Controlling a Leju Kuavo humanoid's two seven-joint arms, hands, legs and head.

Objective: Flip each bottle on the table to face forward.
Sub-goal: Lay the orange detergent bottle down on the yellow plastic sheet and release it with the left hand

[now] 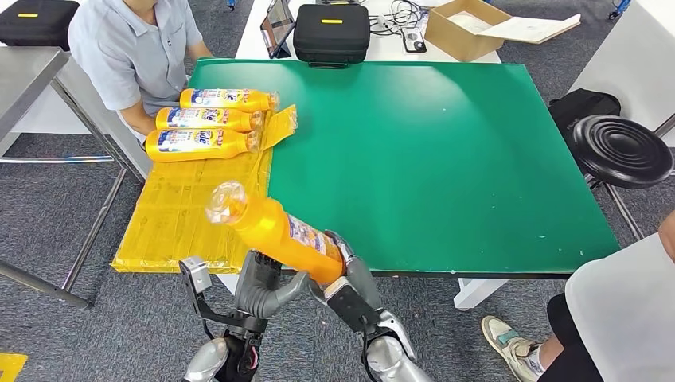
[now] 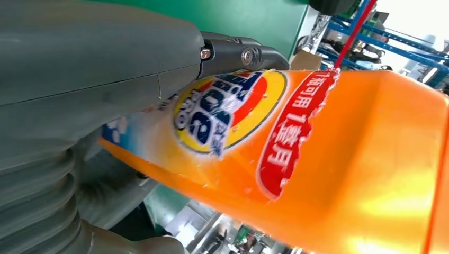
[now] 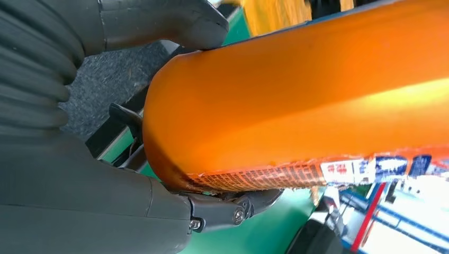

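Both hands, left hand [image 1: 263,288] and right hand [image 1: 348,280], gripped base of orange plastic detergent bottle [image 1: 275,231], fingers closed around it, raised over near edge of green worktop [image 1: 446,159]. Risked slipping mid-turn: glossy plastic, grip low, heavy cap end overhanging.

A person in a grey shirt [image 1: 131,48] sits at the far left corner of the green table [image 1: 430,159]. Beyond the table lie a black case [image 1: 331,33] and an open cardboard box [image 1: 466,28]. A black round stool [image 1: 621,150] stands at the right. A white shoe [image 1: 509,346] rests on the grey carpet.
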